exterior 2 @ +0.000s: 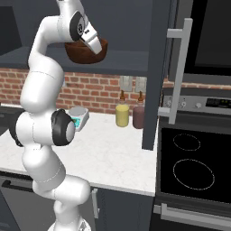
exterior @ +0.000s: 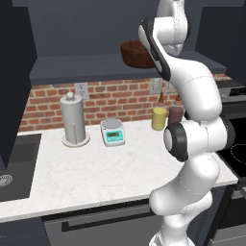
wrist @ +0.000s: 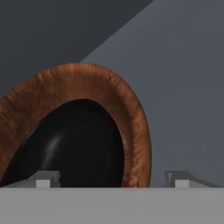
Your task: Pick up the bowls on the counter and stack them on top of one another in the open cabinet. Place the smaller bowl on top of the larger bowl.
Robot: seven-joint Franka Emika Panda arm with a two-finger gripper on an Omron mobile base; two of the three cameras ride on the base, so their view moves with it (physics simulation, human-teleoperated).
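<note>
On the far left of the left base view a dark sink (exterior: 14, 168) was set into the white counter (exterior: 96, 178). Next along, a grey paper towel holder (exterior: 74, 120) stood upright near the brick wall (exterior: 110, 98). Just beside it, to the right, sat a small kitchen scale (exterior: 113, 132) with a green screen. Further right, a yellow jar (exterior: 159, 118) and a maroon jar (exterior: 176, 114) stood side by side at the back of the counter.

Above them was the open cabinet (exterior: 77, 62), and the larger bowl (exterior: 135, 54) was up at its shelf, near the middle. The arm reached up to it. In the hand view the smaller bowl (wrist: 74, 144) sat inside the larger bowl, black inside brown.

The jaws (wrist: 113, 178) were spread apart, with one finger tip (wrist: 43, 178) in front of the black bowl and the other out past the brown rim. They pinched nothing.

On the far right of the right base view was a black stove top (exterior 2: 194, 167) with ring marks, next to the counter.
</note>
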